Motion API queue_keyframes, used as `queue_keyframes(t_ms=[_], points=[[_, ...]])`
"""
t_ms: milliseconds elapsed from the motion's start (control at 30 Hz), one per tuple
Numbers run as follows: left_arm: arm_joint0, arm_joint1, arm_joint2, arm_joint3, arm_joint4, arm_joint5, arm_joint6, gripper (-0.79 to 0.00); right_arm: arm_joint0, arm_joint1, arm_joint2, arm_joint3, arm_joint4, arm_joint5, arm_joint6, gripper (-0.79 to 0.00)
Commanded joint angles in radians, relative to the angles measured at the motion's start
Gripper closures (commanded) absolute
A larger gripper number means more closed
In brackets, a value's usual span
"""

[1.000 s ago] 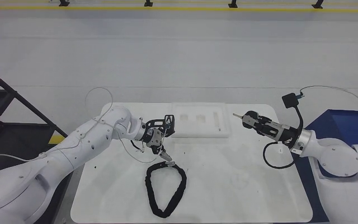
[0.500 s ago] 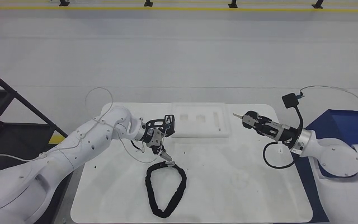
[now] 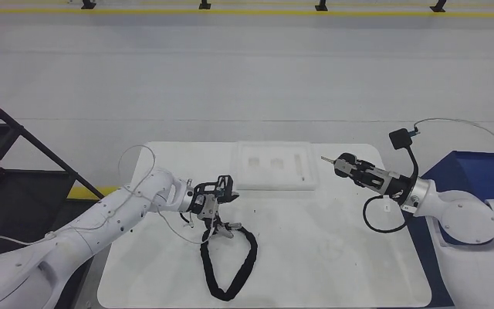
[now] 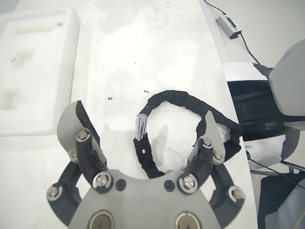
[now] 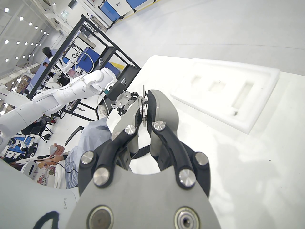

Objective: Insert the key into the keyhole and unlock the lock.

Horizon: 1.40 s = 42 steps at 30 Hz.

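Table [image 3: 332,263] shows left gripper [image 4: 144,114] still above the table, jaws apart, not yet astride the lock cylinder [image 4: 141,126]; right gripper [image 5: 145,101] still clamps the key [image 5: 143,91], insertion pending.

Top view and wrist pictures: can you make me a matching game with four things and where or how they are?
Things:
1 chain lock
2 key
3 foam tray
4 left gripper

Places or states:
A wide open
B white, at the far side of the table
C pinched in the right gripper
D black loop lying on the table

Pairs: 1-D, 2-C, 3-B, 4-A.
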Motion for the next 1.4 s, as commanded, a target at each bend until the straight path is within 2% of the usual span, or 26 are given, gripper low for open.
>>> queue_keyframes(t_ms=[0, 200, 367, 600, 667, 767, 1100, 1133, 1167, 1200, 1267, 1333, 1367], points=[[0.022, 0.011, -0.015, -0.005, 0.1, 0.009, 0.077, -0.785, 0.0, 0.0, 0.0, 0.0, 0.0, 0.0, 0.0, 0.0], [0.087, 0.032, -0.035, -0.004, 0.338, 0.075, 0.274, -0.785, 0.0, 0.0, 0.0, 0.0, 0.0, 0.0, 0.0, 0.0], [0.113, 0.017, -0.03, 0.043, 0.428, 0.104, 0.354, -0.785, 0.0, 0.0, 0.0, 0.0, 0.0, 0.0, 0.0, 0.0], [0.118, -0.032, -0.023, 0.121, 0.471, 0.125, 0.379, -0.785, 0.0, 0.0, 0.0, 0.0, 0.0, 0.0, 0.0, 0.0], [0.117, -0.048, -0.019, 0.134, 0.49, 0.148, 0.337, -0.785, 0.0, 0.0, 0.0, 0.0, 0.0, 0.0, 0.0, 0.0], [0.119, -0.069, -0.019, 0.14, 0.487, 0.15, 0.328, -0.785, 0.0, 0.0, 0.0, 0.0, 0.0, 0.0, 0.0, 0.0], [0.121, -0.114, -0.02, 0.196, 0.527, 0.129, 0.353, -0.776, 0.0, 0.0, 0.0, 0.0, 0.0, 0.0, 0.0, 0.0], [0.122, -0.117, -0.021, 0.203, 0.529, 0.126, 0.356, -0.739, 0.0, 0.0, 0.0, 0.0, 0.0, 0.0, 0.0, 0.0], [0.122, -0.121, -0.023, 0.21, 0.531, 0.125, 0.359, -0.656, 0.0, 0.0, 0.0, 0.0, 0.0, 0.0, 0.0, 0.0], [0.122, -0.124, -0.024, 0.215, 0.534, 0.124, 0.362, -0.616, 0.0, 0.0, 0.0, 0.0, 0.0, 0.0, 0.0, 0.0], [0.122, -0.13, -0.026, 0.228, 0.538, 0.118, 0.366, -0.428, 0.0, 0.0, 0.0, 0.0, 0.0, 0.0, 0.0, 0.0], [0.123, -0.136, -0.029, 0.241, 0.541, 0.113, 0.37, -0.32, 0.0, 0.0, 0.0, 0.0, 0.0, 0.0, 0.0, 0.0], [0.123, -0.139, -0.03, 0.246, 0.544, 0.111, 0.372, -0.299, 0.0, 0.0, 0.0, 0.0, 0.0, 0.0, 0.0, 0.0]])
